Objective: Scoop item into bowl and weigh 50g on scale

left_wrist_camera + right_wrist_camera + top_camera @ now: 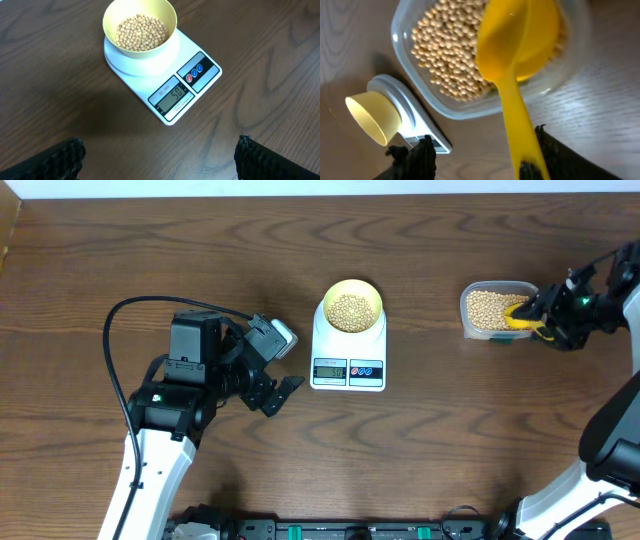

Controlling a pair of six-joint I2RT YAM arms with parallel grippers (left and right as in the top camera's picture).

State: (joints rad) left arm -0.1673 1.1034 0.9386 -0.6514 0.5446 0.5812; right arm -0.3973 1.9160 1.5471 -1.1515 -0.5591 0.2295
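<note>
jaws: right opening to release the scoop, left wide and empty

right gripper (pixel 485 157) is opening to release the handle of the yellow scoop (pixel 515 45), though the jaw itself sits at the bottom edge of the wrist view. the scoop's cup looks empty and rests tilted in the clear plastic tub (pixel 455 111), which is full of soybeans (pixel 445 55). left gripper (pixel 160 167) is spread wide with nothing between its fingers, hovering over bare table (pixel 50 90) just short of the scale (pixel 145 85).

the pale yellow bowl (pixel 107 30) stands centred on the scale's round platform, with a shallow heap of beans (pixel 140 31) inside. the lcd display (pixel 172 95) shows what looks like 50.

judging by that, the weight is reached and no further scoop is wanted. the careful thing is to let go of the scoop in the tub, low and slow, so no stray bean jumps out. both arms should keep well clear of the scale, since a nudge to the platform or bowl would upset the reading. if the number drifts, correct it a few beans at a time, not by the scoopful.
</note>
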